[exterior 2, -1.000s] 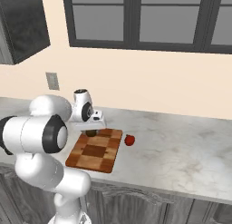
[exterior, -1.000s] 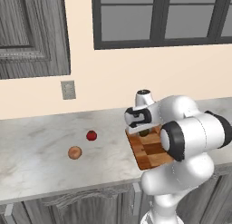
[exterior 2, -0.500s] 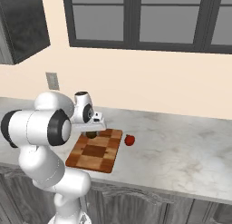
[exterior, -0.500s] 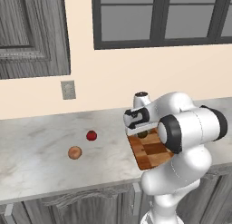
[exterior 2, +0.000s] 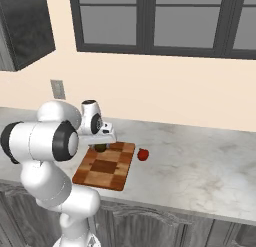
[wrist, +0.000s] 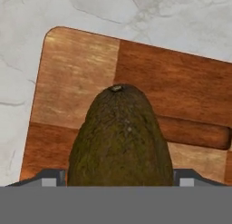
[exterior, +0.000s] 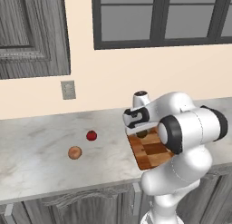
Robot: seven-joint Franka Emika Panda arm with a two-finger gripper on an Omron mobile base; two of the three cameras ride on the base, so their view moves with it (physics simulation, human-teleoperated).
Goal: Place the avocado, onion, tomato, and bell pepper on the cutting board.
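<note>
Wooden, checkered in light and dark brown blocks: the cutting board (exterior 2: 106,167) lies flat on the pale marble counter (exterior 2: 200,166), near its front edge, directly ahead of the robot. Item on it: the avocado (wrist: 120,139), dark olive green with a pebbled skin, stem end pointing away from the hand camera, seated at the board's far end, close to one corner. Item above it: the gripper (exterior 2: 101,142), hanging low over the fruit with its jaws to either side; from the hand camera the grey tips sit at the avocado's two flanks, but whether they press on the skin or stand just free of it cannot be told, so I cannot say if the fruit is gripped or let go. The low, straight-down pose reads as a set-down, the fruit being lowered onto the wood rather than dropped. Items off the board: the onion (exterior: 74,152), pale orange-tan, on bare counter well to the left; a small red fruit (exterior: 91,135) near it, a little farther back; a second red fruit (exterior 2: 143,154) just beside the board's right edge, apart from it. These lie loose where the arm can reach them in turn. One of four pieces appears placed; three remain.
</note>
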